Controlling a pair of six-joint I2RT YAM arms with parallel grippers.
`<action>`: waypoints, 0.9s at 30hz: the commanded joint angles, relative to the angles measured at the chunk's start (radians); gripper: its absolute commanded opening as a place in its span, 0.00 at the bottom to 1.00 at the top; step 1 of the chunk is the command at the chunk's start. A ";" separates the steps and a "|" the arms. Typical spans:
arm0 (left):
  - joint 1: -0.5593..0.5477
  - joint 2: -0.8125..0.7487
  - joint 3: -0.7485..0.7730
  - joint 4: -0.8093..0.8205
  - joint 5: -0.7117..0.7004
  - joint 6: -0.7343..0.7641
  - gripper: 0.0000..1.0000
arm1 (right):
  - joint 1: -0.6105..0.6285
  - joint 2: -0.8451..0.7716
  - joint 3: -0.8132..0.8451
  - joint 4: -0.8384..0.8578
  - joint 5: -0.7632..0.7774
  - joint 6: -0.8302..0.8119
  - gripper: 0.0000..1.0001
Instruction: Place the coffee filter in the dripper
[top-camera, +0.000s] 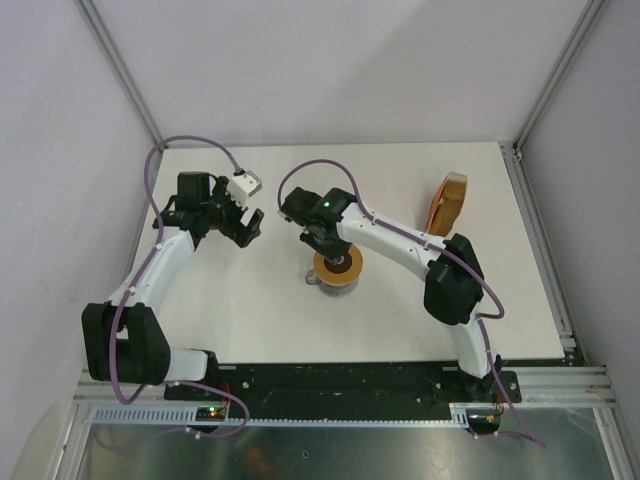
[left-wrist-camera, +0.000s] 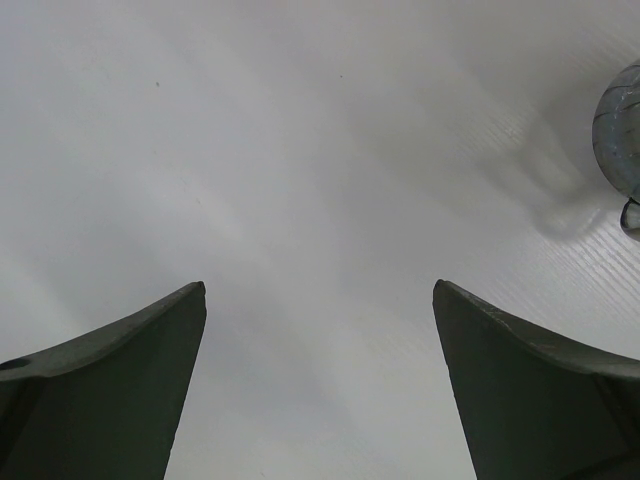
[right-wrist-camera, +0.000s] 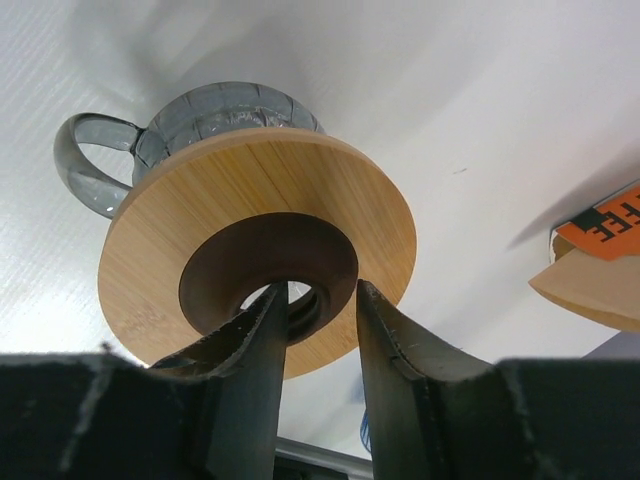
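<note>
No single tan-brown coffee filter shows in any view. The blue dripper is not clearly in view; only a small blue sliver (right-wrist-camera: 364, 430) shows low between my right fingers, and I cannot tell what it is. My right gripper (top-camera: 318, 245) hangs just over the flat brown ring (top-camera: 340, 270) that lies on the clear glass jug. In the right wrist view the gripper (right-wrist-camera: 320, 286) has its jaws a narrow gap apart with nothing between them; one fingertip lies over the ring's (right-wrist-camera: 190, 240) dark hole. My left gripper (top-camera: 245, 225) is open and empty over bare table (left-wrist-camera: 320, 290).
The glass jug (right-wrist-camera: 215, 112) with its handle stands mid-table; its side shows in the left wrist view (left-wrist-camera: 622, 130). A thick orange-brown stack of filters (top-camera: 447, 203) stands on edge at the back right, also in the right wrist view (right-wrist-camera: 590, 295). Walls enclose the table.
</note>
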 joint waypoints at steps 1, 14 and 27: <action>0.006 -0.034 0.015 0.004 0.018 0.004 1.00 | 0.005 -0.097 0.007 0.030 0.009 0.012 0.40; 0.006 -0.049 -0.004 0.004 0.058 0.000 1.00 | -0.197 -0.528 -0.368 0.249 0.030 0.236 0.93; 0.005 -0.025 -0.002 0.004 0.129 0.001 1.00 | -1.008 -1.124 -0.945 0.308 -0.205 0.560 0.99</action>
